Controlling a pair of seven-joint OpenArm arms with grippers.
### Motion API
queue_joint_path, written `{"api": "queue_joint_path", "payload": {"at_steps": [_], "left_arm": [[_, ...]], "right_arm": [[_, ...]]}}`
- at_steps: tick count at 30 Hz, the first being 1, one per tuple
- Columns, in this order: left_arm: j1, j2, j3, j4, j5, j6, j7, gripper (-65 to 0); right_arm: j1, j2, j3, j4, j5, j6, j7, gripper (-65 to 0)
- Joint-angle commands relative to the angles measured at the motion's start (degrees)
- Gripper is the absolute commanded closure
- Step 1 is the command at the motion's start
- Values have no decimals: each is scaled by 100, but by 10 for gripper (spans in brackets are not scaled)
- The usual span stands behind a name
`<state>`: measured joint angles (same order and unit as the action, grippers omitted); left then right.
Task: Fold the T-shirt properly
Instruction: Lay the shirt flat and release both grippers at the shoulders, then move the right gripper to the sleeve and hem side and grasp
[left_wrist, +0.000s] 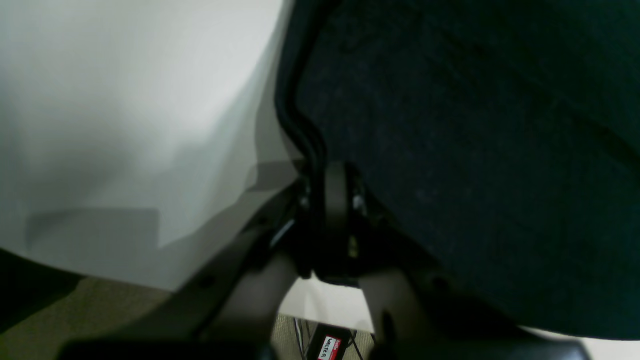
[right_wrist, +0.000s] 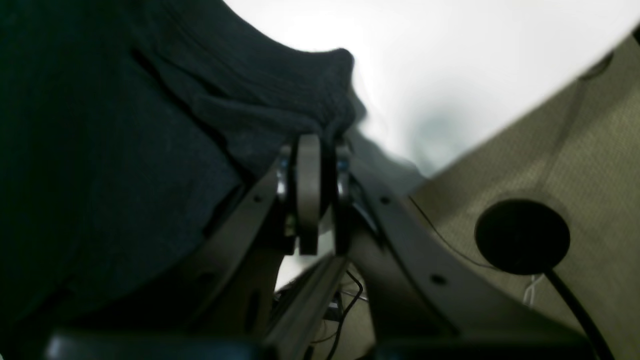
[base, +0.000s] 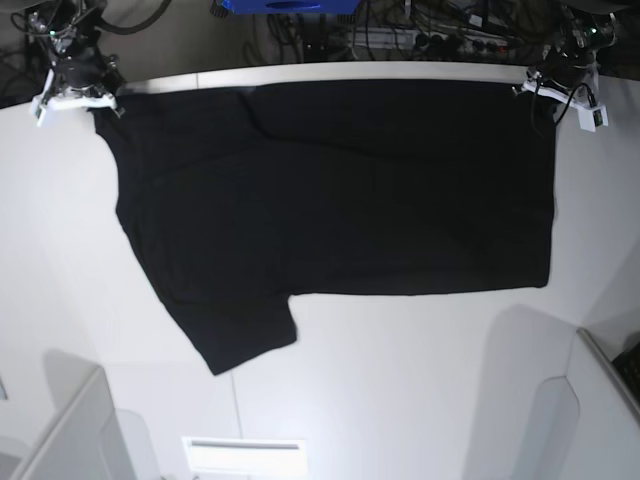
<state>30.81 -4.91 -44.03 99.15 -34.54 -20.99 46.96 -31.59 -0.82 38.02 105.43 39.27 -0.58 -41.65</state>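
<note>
The black T-shirt lies spread flat across the white table, with one short sleeve pointing toward the near left. My left gripper is at the shirt's far right corner. In the left wrist view this gripper is shut on the hemmed edge of the T-shirt. My right gripper holds the far left corner. The right wrist view shows that gripper shut on a bunched fold of the T-shirt.
Cables and a blue object sit beyond the table's far edge. Grey partitions stand at the near left and near right corners. A white label lies at the near edge. A black round disc with a cable rests on the floor.
</note>
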Motion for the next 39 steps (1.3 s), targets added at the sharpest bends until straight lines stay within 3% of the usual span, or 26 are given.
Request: {"api": "queue_joint_path", "payload": {"at_steps": [1, 15, 17, 18, 20, 23, 26, 32, 37, 39], "left_arm": [[36, -85, -23, 102, -40, 11, -103, 0], [150, -59, -67, 111, -40, 47, -94, 0], [185, -68, -76, 111, -40, 47, -94, 0], [229, -76, -76, 111, -40, 47, -111, -23], [229, -76, -85, 120, -40, 47, -120, -138], [229, -76, -85, 120, -40, 47, -120, -290], [229, -76, -129, 164, -49, 47, -129, -378], [185, 64, -1131, 964, -40, 47, -103, -398], [-175, -85, -1289, 1131, -31, 47, -94, -395], [-307, -226, -1122, 1122, -31, 47, -94, -395]], "right_arm": [[-71, 60, 53, 152, 34, 27, 108, 0], [-194, 51, 53, 161, 34, 27, 108, 0], [-203, 34, 53, 169, 34, 27, 116, -134], [-203, -2, 53, 169, 34, 27, 116, -206], [-212, -98, 62, 178, 34, 27, 152, -309], [-247, -133, 62, 301, 34, 27, 152, -326], [-282, -142, 62, 468, 25, 27, 160, -326], [34, -72, 431, 653, 7, 45, 169, -333], [702, 403, 158, 486, -36, 695, 116, -327], [948, 552, -70, 451, -177, 704, 116, -327]]}}
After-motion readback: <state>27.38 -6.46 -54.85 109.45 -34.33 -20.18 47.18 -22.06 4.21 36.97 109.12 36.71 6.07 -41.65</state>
